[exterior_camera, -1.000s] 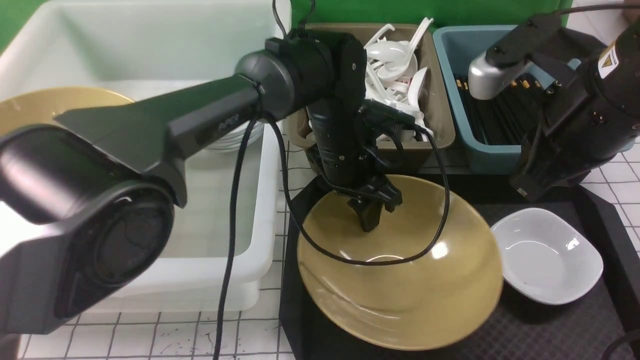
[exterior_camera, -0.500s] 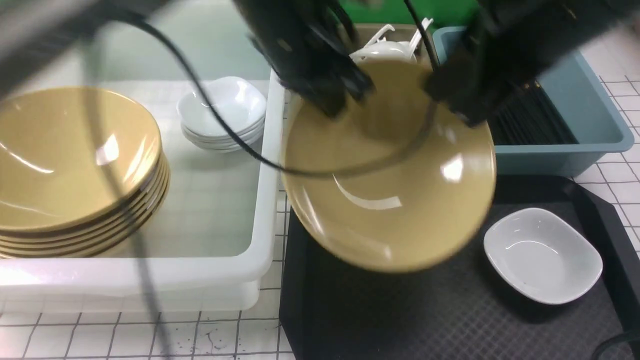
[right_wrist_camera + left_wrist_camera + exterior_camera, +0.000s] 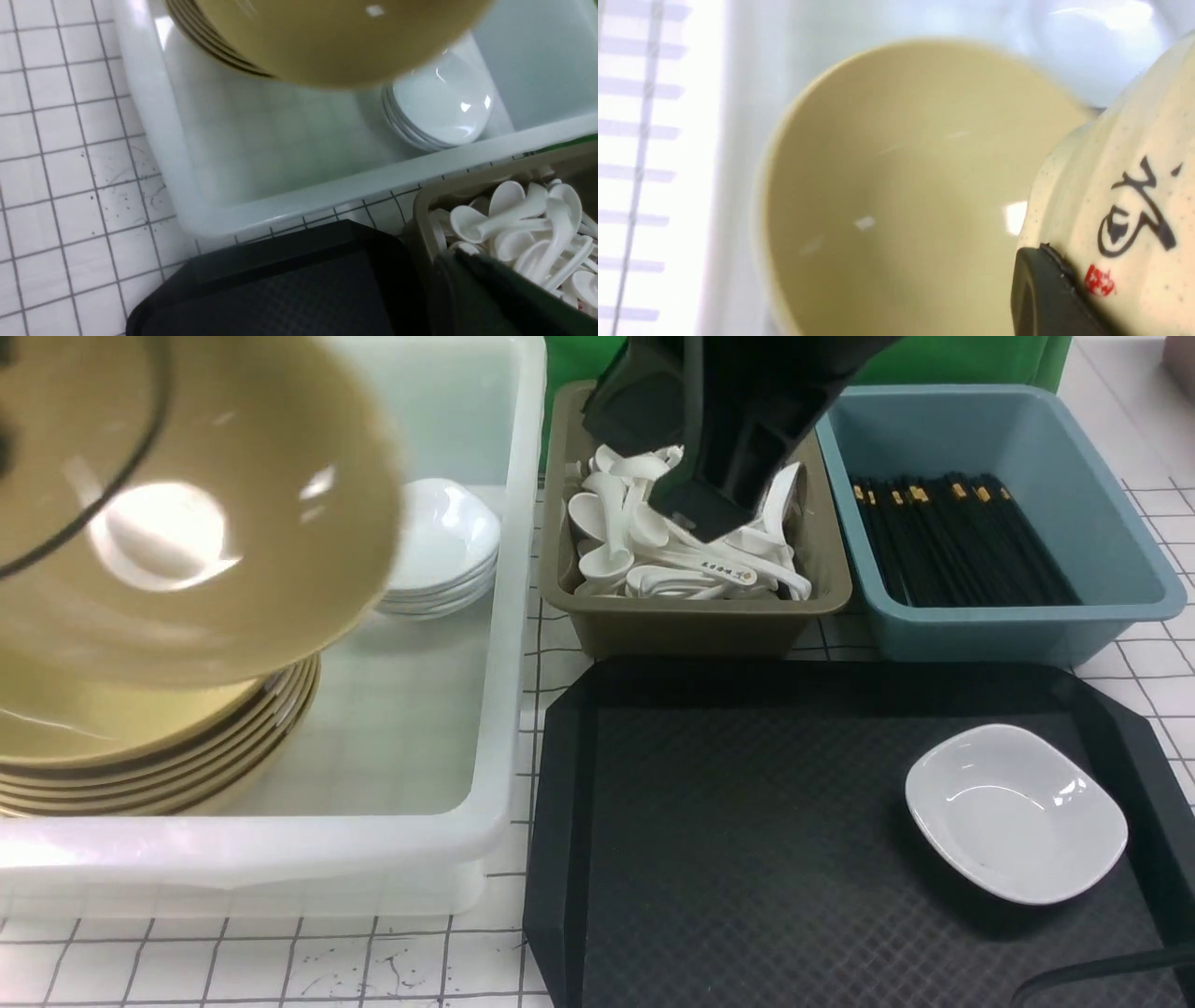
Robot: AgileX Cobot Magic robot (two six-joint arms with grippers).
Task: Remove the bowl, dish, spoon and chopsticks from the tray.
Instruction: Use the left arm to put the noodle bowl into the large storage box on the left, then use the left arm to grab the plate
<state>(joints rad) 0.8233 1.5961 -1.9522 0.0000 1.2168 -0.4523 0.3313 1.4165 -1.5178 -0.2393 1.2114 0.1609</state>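
Note:
The mustard-yellow bowl [image 3: 187, 523] hangs tilted above a stack of like bowls [image 3: 159, 756] in the white tub. In the left wrist view my left gripper [image 3: 1057, 268] is shut on the bowl's rim. One black finger [image 3: 1041, 294] presses on its cream outer wall [image 3: 1125, 186], which bears black characters. The white dish [image 3: 1018, 812] sits on the black tray [image 3: 747, 859] at its right side. My right gripper [image 3: 709, 513] hovers shut and empty over the olive spoon bin. No spoon or chopsticks lie on the tray.
The white tub [image 3: 504, 709] stands left of the tray and also holds stacked white dishes [image 3: 439, 541]. Behind the tray, an olive bin [image 3: 691, 625] holds several white spoons and a blue bin [image 3: 980, 625] several black chopsticks.
My left gripper shut on the bowl, lifted it off the tray and swung it left over the tub's stack. The right arm rose back over the spoon bin.

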